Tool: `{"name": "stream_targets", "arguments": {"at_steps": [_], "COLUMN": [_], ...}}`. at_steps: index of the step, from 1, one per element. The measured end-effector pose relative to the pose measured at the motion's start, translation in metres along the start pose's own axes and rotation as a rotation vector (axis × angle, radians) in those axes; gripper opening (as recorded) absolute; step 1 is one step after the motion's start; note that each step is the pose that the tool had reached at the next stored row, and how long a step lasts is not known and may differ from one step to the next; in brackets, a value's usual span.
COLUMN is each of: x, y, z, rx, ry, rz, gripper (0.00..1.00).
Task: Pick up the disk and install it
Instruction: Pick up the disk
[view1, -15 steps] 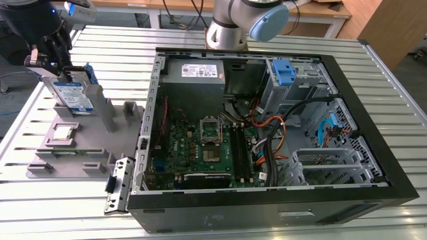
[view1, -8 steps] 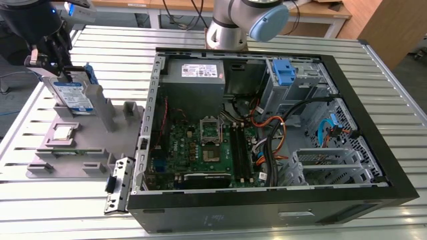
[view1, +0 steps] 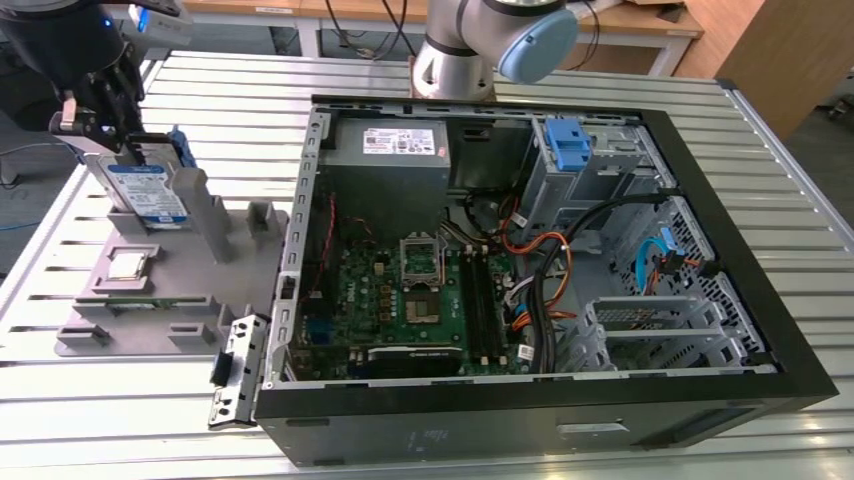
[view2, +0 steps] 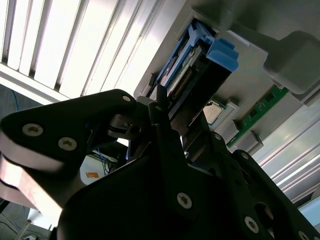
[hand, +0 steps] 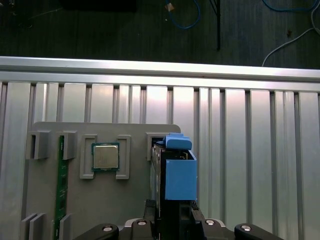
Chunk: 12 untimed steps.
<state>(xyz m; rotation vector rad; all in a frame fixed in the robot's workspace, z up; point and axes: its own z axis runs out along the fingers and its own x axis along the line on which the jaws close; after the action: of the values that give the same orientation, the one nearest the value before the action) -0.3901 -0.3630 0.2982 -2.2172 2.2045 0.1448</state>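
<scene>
The disk (view1: 143, 190) is a silver drive with a blue-and-white label and a blue bracket. It stands on edge in a slot of the grey holder plate (view1: 160, 320) at the exterior view's left. My gripper (view1: 107, 135) comes down on its upper end, and the fingers press both of its flat sides. In the first wrist view the disk (hand: 177, 180) rises from between the fingers of the gripper (hand: 172, 212). In the second wrist view a finger (view2: 160, 107) lies against the disk (view2: 185, 60).
The open computer case (view1: 534, 250) lies at the exterior view's right, with a blue latch (view1: 571, 145) on its drive bay and loose cables. A processor chip (hand: 105, 156) and a green memory stick (hand: 61, 185) sit in the holder plate. The arm base (view1: 461, 50) stands behind the case.
</scene>
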Motion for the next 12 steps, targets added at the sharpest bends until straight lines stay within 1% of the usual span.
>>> {"name": "stream_targets", "arguments": {"at_steps": [7, 9, 12], "x": [0.0000, -0.0002, -0.0005], "y": [0.0000, 0.0000, 0.0004], "z": [-0.0004, -0.0021, -0.0070], "rx": [0.0003, 0.0008, 0.0001], "ry": [-0.0001, -0.0004, -0.0001], "rz": [0.000, 0.000, 0.000], "gripper": [0.35, 0.35, 0.35]}}
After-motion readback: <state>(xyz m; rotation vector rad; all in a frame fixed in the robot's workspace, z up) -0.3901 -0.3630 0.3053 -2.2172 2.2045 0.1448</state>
